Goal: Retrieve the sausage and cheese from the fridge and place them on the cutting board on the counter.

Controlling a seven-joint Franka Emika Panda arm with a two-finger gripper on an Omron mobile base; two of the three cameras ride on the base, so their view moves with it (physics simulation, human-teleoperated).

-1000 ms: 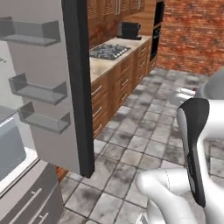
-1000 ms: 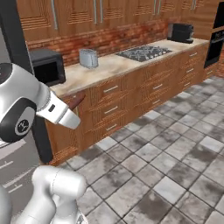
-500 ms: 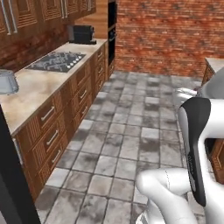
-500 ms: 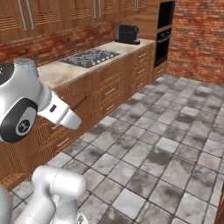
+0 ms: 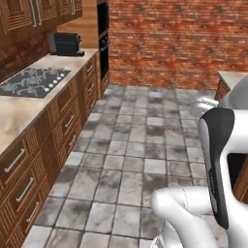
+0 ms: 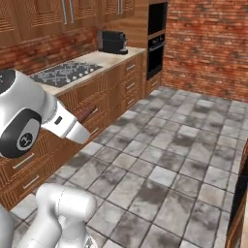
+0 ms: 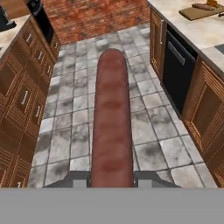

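A long reddish-brown sausage (image 7: 112,122) runs up the middle of the hand view, and my gripper (image 7: 112,178) is shut on its near end. In the right base view its tip (image 6: 87,112) sticks out past my white wrist, over the floor beside the stove-side cabinets. The wooden cutting board (image 7: 194,14) lies on the beige counter (image 7: 205,35) at the far right of the hand view. A brownish oblong thing lies on the board. A small orange piece (image 7: 213,3), cut by the frame edge, looks like the cheese. The fridge is out of view.
A black built-in appliance (image 7: 177,65) sits under the board's counter. The other counter carries a gas hob (image 5: 31,81) and a black coffee machine (image 5: 65,43). A wall oven (image 6: 157,29) and a brick wall (image 5: 174,43) close the far end. Grey tiled floor (image 5: 140,145) lies between.
The base has turned, so both base views swung away from the open fridge door, along the hob counter toward the brick wall. The sausage stays in my gripper.
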